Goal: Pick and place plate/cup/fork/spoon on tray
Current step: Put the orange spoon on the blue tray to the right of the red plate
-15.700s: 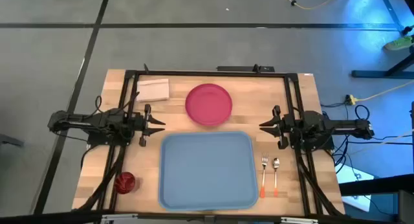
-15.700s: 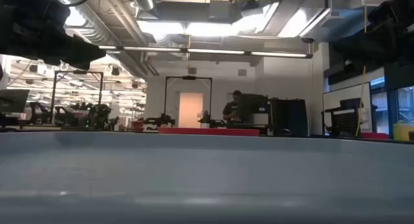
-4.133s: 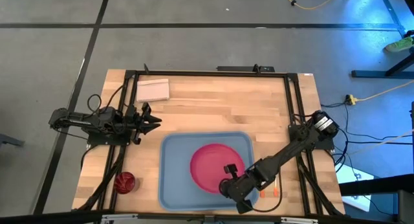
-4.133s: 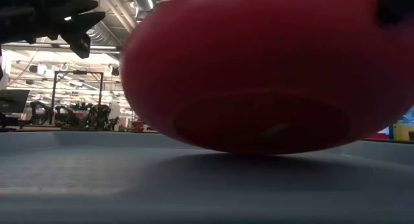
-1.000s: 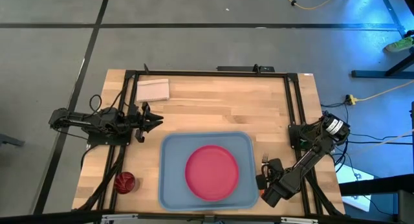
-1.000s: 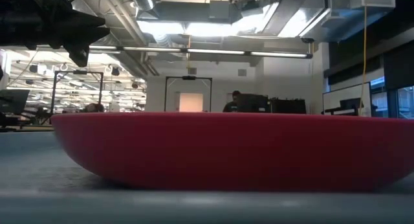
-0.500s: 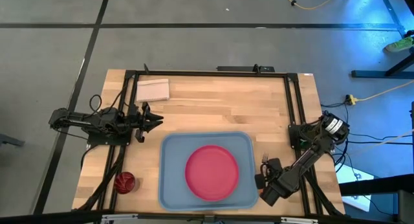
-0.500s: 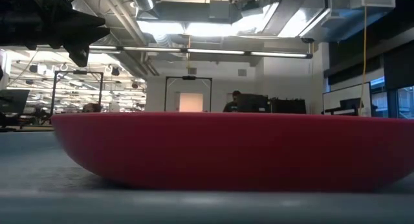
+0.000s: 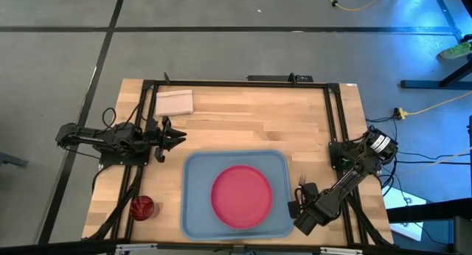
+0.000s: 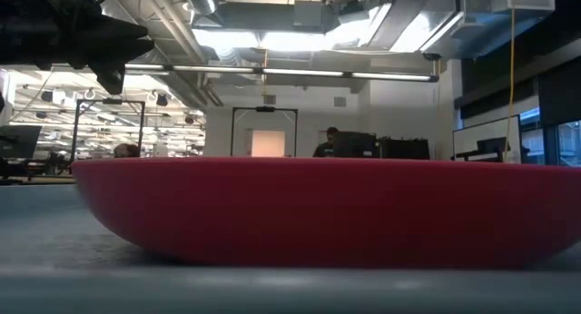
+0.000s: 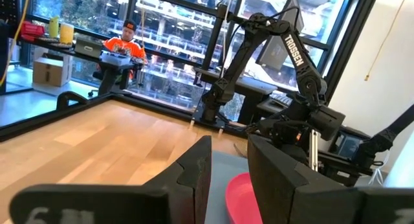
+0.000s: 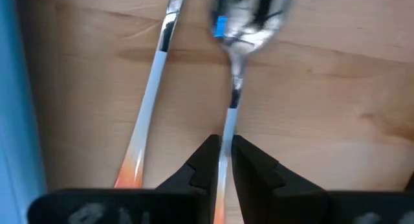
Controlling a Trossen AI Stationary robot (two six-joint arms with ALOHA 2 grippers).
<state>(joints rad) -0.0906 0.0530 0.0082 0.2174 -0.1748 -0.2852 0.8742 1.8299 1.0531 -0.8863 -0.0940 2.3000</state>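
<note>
The pink-red plate (image 9: 241, 195) lies flat in the light-blue tray (image 9: 193, 174) and fills the low view (image 10: 318, 214). The dark red cup (image 9: 142, 206) stands on the table at the near left. The spoon (image 12: 234, 88) and the fork (image 12: 154, 81) lie side by side on the wood to the right of the tray. In the high view only the fork's tines (image 9: 302, 182) show. My right gripper (image 9: 297, 204) is low over them, part open around the spoon (image 12: 224, 149). My left gripper (image 9: 177, 137) waits open at the table's left, above the wood (image 11: 229, 179). My right gripper has the spoon's handle (image 12: 228, 130) between its two fingers, below the bowl and toward the orange end. The fingers come from above and stand one on each side of the handle. The spoon lies flat on the table.
A white folded paper (image 9: 174, 102) lies at the far left of the table. The fork lies close beside the spoon, between it and the tray's right rim (image 9: 288, 192). Black frame rails (image 9: 335, 115) run along the table's sides.
My right gripper has edged a little toward the tray, staying low over the spoon and fork. The plate rests still in the tray.
</note>
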